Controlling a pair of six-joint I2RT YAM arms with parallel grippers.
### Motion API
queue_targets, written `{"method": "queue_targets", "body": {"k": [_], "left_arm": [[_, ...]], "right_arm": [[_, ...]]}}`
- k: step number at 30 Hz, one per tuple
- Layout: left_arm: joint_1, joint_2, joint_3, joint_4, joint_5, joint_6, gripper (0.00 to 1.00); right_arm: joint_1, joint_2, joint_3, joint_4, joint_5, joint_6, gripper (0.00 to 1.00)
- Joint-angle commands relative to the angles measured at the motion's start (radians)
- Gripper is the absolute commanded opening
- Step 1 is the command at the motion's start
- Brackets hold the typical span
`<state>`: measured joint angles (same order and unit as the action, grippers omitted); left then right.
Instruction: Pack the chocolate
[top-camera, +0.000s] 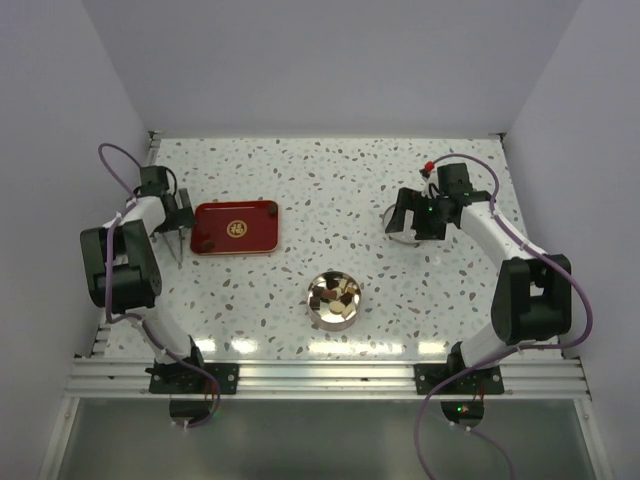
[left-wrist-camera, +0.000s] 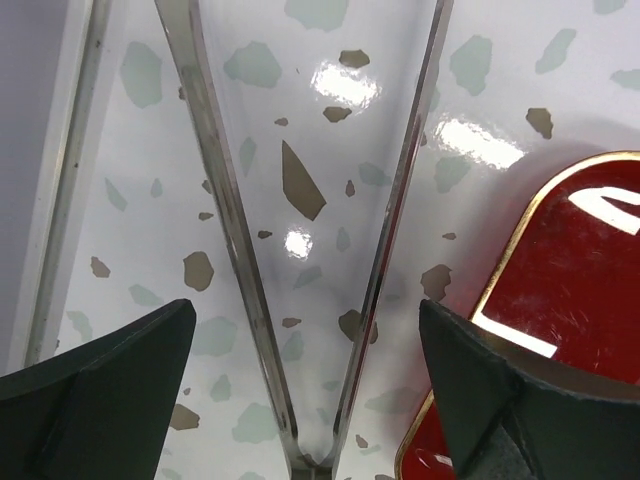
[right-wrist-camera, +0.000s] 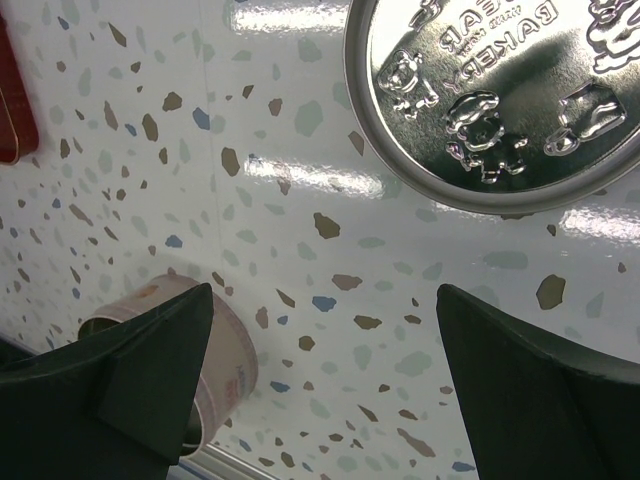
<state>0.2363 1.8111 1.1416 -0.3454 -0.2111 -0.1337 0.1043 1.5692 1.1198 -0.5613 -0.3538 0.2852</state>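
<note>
Left arm (top-camera: 125, 265) sits folded at the left edge of the tabletop (top-camera: 330, 180), forearm reaching away from its base, wrist tipped down just left of the tray (top-camera: 260, 215). Its tool (left-wrist-camera: 305, 310) is spread wide. The tweezers (left-wrist-camera: 228, 200) lie on the tabletop between the fingers, and neither dark finger touches the metal (the wrist view makes that plain). Their joined end is nearest the camera, blades splaying away. The tray's gold-edged corner sits just beside the right finger.

Over on the other side, the right arm (top-camera: 500, 260) rises from its base and bends inward. Its tool (right-wrist-camera: 325, 290) hangs over the right half of the tabletop, also spread wide, gripping nothing. Just beyond it lies the lid (right-wrist-camera: 500, 90), silver and embossed with little bears.

And the chocolate (top-camera: 338, 293)? It's piled in the tin (top-camera: 335, 320) near the front centre, between the two arms and well apart from both tools: a jumble of dark brown, tan and cream pieces against the shiny wall.
</note>
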Motion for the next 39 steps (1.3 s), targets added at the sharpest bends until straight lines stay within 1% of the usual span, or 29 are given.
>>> {"method": "queue_targets", "body": {"k": [1,6,10,13,15,17,18,20,21,23,25,26,27,29,30,32,33,34,35,38,39], "left_arm": [[0.008,-0.074,0.049,0.019,-0.017,0.006,1.00],[0.008,-0.133,0.101,-0.038,-0.077,-0.015,1.00],[0.009,-0.194,0.128,-0.073,-0.090,-0.033,1.00],[0.008,-0.263,0.135,-0.083,-0.042,-0.041,1.00],[0.005,-0.317,0.135,-0.093,0.039,-0.053,1.00],[-0.008,-0.358,0.123,-0.095,0.102,-0.073,1.00],[-0.037,-0.401,0.115,-0.092,0.113,-0.075,1.00],[-0.078,-0.443,0.092,-0.090,0.127,-0.076,1.00],[-0.130,-0.476,0.084,-0.092,0.130,-0.079,1.00],[-0.190,-0.507,0.055,-0.099,0.159,-0.092,1.00],[-0.271,-0.556,0.005,-0.089,0.200,-0.142,1.00],[-0.299,-0.574,-0.018,-0.078,0.243,-0.179,1.00],[-0.361,-0.608,-0.041,-0.051,0.252,-0.196,1.00],[-0.431,-0.636,-0.101,-0.011,0.253,-0.240,1.00],[-0.493,-0.647,-0.114,-0.009,0.246,-0.254,1.00],[-0.552,-0.642,-0.128,-0.027,0.224,-0.283,1.00],[-0.610,-0.635,-0.128,-0.033,0.214,-0.291,1.00],[-0.641,-0.630,-0.129,-0.040,0.214,-0.297,1.00],[-0.697,-0.624,-0.132,-0.040,0.175,-0.313,1.00],[-0.762,-0.605,-0.138,-0.038,0.165,-0.351,1.00],[-0.799,-0.598,-0.137,-0.037,0.164,-0.359,1.00]], "right_arm": [[-0.002,-0.017,0.020,-0.014,0.001,-0.020,0.97],[-0.003,-0.029,0.041,-0.029,-0.001,-0.021,0.97],[-0.003,-0.035,0.084,-0.057,0.025,-0.032,0.97],[-0.020,-0.035,0.129,-0.075,0.061,-0.037,0.97],[-0.041,-0.032,0.155,-0.086,0.116,-0.035,0.96],[-0.095,-0.014,0.185,-0.120,0.148,-0.034,0.97],[-0.103,-0.005,0.193,-0.129,0.173,-0.031,0.97],[-0.178,0.015,0.209,-0.152,0.196,-0.030,0.97],[-0.189,0.032,0.212,-0.169,0.208,-0.035,0.96],[-0.199,0.049,0.215,-0.186,0.248,-0.047,0.96],[-0.199,0.064,0.204,-0.183,0.263,-0.043,0.94],[-0.201,0.069,0.187,-0.167,0.265,-0.040,0.94],[-0.201,0.084,0.181,-0.160,0.266,-0.035,0.92],[-0.201,0.100,0.167,-0.143,0.263,-0.032,0.89],[-0.201,0.107,0.164,-0.137,0.262,-0.031,0.87],[-0.199,0.126,0.161,-0.112,0.253,-0.034,0.84],[-0.199,0.130,0.163,-0.104,0.253,-0.032,0.81],[-0.199,0.147,0.169,-0.098,0.254,-0.031,0.79],[-0.199,0.158,0.173,-0.089,0.266,-0.029,0.75],[-0.199,0.215,0.192,-0.077,0.260,-0.029,0.70],[-0.199,0.227,0.196,-0.069,0.251,-0.029,0.67]]}}
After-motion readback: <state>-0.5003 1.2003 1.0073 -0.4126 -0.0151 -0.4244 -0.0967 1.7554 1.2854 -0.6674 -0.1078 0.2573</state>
